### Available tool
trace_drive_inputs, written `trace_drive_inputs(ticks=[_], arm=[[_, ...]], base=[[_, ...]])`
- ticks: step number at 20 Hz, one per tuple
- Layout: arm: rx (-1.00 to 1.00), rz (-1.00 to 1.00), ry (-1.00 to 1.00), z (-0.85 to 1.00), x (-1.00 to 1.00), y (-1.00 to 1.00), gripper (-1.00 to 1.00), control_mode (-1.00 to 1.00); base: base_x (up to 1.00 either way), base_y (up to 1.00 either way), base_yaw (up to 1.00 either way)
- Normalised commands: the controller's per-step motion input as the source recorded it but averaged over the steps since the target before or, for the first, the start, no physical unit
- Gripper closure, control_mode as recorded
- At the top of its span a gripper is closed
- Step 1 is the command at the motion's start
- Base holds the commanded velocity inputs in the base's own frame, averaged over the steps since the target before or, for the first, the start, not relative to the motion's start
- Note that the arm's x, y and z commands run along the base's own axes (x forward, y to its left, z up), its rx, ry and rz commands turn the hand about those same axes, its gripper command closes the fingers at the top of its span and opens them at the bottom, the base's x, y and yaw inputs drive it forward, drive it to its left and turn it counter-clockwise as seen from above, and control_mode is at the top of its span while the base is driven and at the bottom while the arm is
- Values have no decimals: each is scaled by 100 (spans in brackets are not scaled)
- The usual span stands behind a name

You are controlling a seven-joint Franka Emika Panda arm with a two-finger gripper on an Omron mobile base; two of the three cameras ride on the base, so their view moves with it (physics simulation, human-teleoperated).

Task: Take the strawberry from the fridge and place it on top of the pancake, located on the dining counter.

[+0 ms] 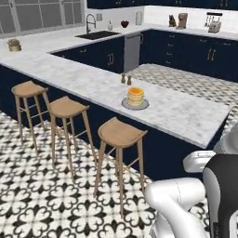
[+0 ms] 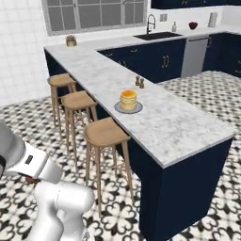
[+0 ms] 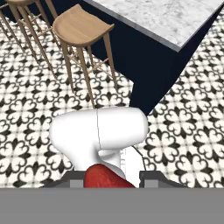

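Strawberry: one, red, pinched between the closed claw tips in the hand view, above patterned floor. One pancake stack on one grey plate sits on the counter, beside two brown shakers. Three wooden stools line it in both base views.

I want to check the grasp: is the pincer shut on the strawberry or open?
Shut on it. In the hand view the red strawberry sits between the two dark fingertips of the pincer, above the patterned floor.
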Motion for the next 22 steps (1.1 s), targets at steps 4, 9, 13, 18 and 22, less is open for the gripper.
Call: trace_drive_inputs(ticks=[4,9,13,18,22], arm=[[0,0,0,0,0,0,100,100],[0,0,0,0,0,0,100,100],[0,0,0,0,0,0,100,100],[0,0,0,0,0,0,100,100],[0,0,0,0,0,0,100,100]], base=[[41,72,-67],[2,65,-70],[0,76,-65],[0,98,-56],[0,99,-55]])
